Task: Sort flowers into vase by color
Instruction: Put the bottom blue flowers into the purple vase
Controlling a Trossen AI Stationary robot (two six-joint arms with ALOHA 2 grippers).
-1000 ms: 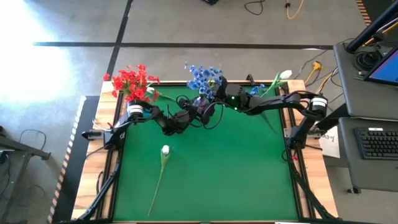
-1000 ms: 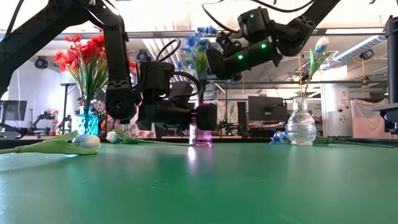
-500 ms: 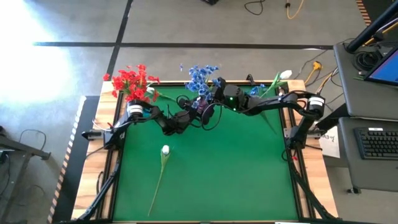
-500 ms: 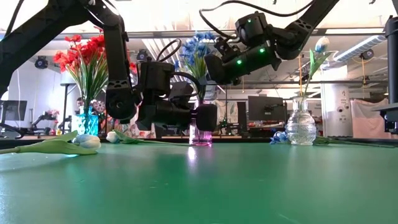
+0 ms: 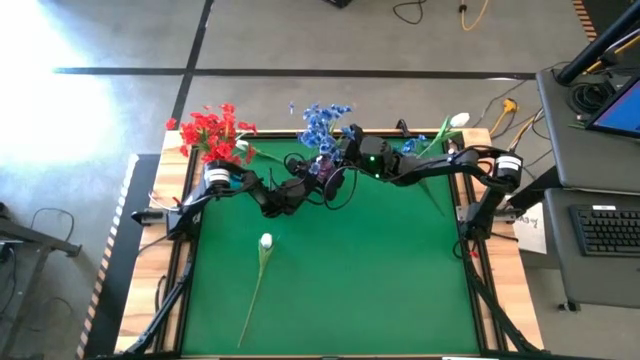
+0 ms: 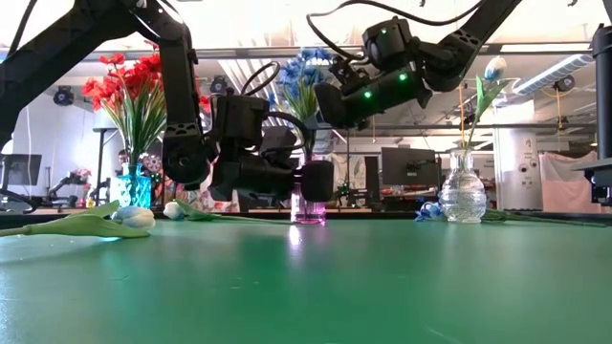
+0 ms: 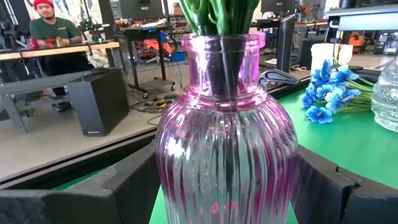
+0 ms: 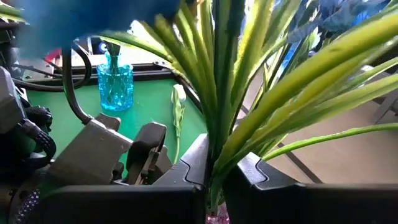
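A purple ribbed vase (image 7: pixel 227 143) stands upright at the table's far middle, also in the low view (image 6: pixel 309 201). My left gripper (image 7: pixel 227 183) has one finger on either side of it. The blue flowers (image 6: pixel 301 76) rise from the vase's neck. My right gripper (image 8: pixel 214 171), just above the vase (image 5: pixel 345 152), is shut on their green stems. Red flowers (image 5: pixel 212 132) stand in a blue vase (image 6: pixel 134 186) at the far left. One white flower (image 6: pixel 492 69) stands in a clear vase (image 6: pixel 464 191) at the far right. Another white flower (image 5: pixel 265 243) lies flat on the green mat. My left gripper has the purple vase's belly (image 7: pixel 165 180) between its two fingers (image 7: pixel 134 180), one on each side. The fingers lie level and come from the table's left. The vase stands upright with its base on the mat. My right gripper pinches the bunch of green stems (image 8: pixel 214 146) between its two fingers (image 8: pixel 249 174), below the blue blooms and above the vase's neck. The fingers lie level, come from the table's right, and cross the stems. The stems stand upright and run down into the vase.
A loose blue flower (image 7: pixel 326 99) lies on the mat beside the clear vase. A white bud (image 6: pixel 172 210) lies near the blue vase. The mat's near half (image 5: pixel 380 280) holds only the lying white flower. A person sits at a desk beyond the table (image 7: pixel 53 31).
The blue blooms have leaned a little toward the table's left in my right gripper's hold. The purple vase and my left gripper have kept still.
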